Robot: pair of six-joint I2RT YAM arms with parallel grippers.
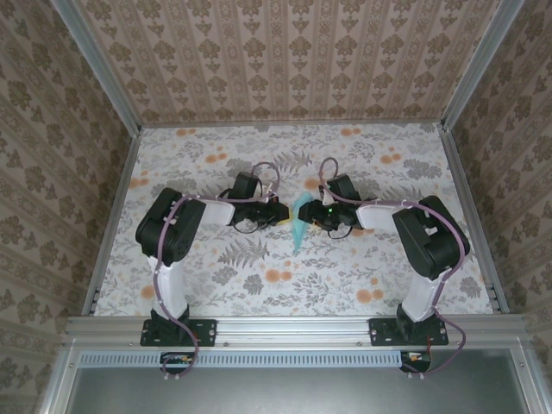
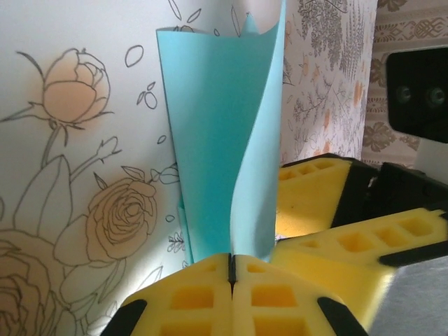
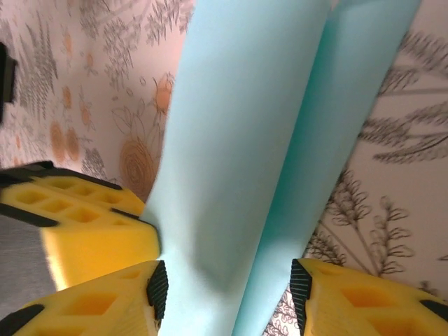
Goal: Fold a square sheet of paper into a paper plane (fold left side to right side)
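Paper (image 1: 299, 226), light turquoise and folded narrow, is at the centre of the top view, because my left pincer (image 2: 231, 269) is clamped on its end to steady it, I think, while my right pincer (image 3: 227, 287) stands apart around it.

No legible text, labels, brands or numbers. Sheet of paper (image 2: 210, 140) blank; tablecloth (image 1: 345, 267) and walls (image 1: 285, 60) patterned only.
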